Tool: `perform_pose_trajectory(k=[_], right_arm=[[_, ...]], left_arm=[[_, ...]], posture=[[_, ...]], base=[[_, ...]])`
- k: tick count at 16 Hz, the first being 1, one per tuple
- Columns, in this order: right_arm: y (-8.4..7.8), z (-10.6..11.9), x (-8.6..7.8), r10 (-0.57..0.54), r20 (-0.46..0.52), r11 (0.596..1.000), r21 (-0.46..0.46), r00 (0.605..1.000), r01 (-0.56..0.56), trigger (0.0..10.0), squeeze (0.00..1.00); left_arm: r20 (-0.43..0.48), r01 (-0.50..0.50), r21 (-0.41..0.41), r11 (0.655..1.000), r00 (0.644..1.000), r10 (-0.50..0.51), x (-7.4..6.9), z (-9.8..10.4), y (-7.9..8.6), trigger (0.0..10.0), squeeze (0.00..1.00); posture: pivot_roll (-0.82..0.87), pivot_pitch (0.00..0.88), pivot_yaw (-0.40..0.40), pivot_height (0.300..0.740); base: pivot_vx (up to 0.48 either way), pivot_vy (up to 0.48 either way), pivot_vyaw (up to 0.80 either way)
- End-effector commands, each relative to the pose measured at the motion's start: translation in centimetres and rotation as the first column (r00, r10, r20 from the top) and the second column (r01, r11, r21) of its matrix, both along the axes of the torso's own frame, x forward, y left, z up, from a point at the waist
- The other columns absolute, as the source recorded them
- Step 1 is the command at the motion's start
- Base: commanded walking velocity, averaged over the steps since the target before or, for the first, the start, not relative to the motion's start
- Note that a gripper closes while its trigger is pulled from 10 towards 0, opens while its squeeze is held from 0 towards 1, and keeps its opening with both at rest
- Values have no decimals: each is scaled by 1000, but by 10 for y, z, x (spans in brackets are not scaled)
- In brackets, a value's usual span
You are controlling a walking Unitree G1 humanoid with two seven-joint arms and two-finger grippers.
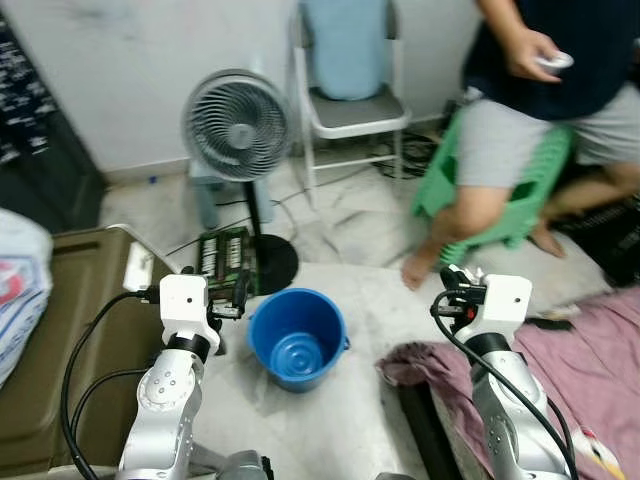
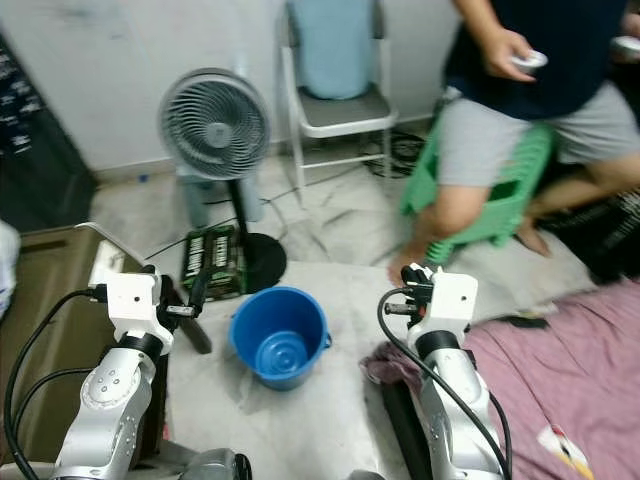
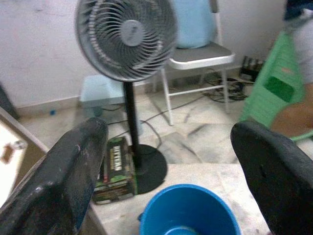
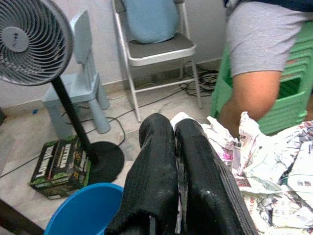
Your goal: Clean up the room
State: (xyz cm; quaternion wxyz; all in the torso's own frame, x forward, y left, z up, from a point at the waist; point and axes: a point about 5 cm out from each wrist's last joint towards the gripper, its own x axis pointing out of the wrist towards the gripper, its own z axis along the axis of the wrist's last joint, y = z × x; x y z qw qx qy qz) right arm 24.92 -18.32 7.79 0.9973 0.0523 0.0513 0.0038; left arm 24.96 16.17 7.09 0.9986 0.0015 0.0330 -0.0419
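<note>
A blue bucket [image 1: 297, 340] stands upright on the pale floor between my two arms, with nothing in it. My left gripper [image 3: 168, 147] is open, its black fingers [image 3: 73, 166] spread wide just left of the bucket and above its rim. My right gripper [image 4: 172, 125] is shut on a crumpled newspaper [image 4: 259, 161], which bunches up beside the fingers, with a strip pinched between them. That gripper [image 1: 452, 290] is held to the right of the bucket, above a pink blanket's edge.
Beyond the bucket stand a pedestal fan [image 1: 237, 125] and a green box [image 1: 225, 260] at its base. A folding chair [image 1: 350, 100] and floor cables lie farther back. A person sits on a green stool [image 1: 520, 180] at the right. The pink blanket [image 1: 590, 370] lies right, a brown case [image 1: 70, 330] left.
</note>
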Motion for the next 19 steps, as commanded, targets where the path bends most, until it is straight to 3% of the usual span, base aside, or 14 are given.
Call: perform_pose_trajectory(k=[1, 6, 19], right_arm=[[1, -4, 1, -8, -18, 1000, 6, 1000, 8, 10000, 0], [3, -6, 1, -7, -23, 1000, 2, 1000, 7, 10000, 0], [7, -5, 3, 13, -12, 1000, 2, 1000, -13, 10000, 0]], left_arm=[[-10, 1, 7, 1000, 1000, -1, -1, -1, 1, 10000, 0], [-8, 33, -10, 999, 999, -33, -1, 0, -1, 10000, 0], [-8, 58, -25, 998, 998, -58, -1, -1, -4, 10000, 0]], posture=[[-32, 46, 26, 740], [-33, 46, 26, 740], [-34, 45, 19, 740]], base=[[0, 0, 0], [61, 0, 0], [407, 0, 0]])
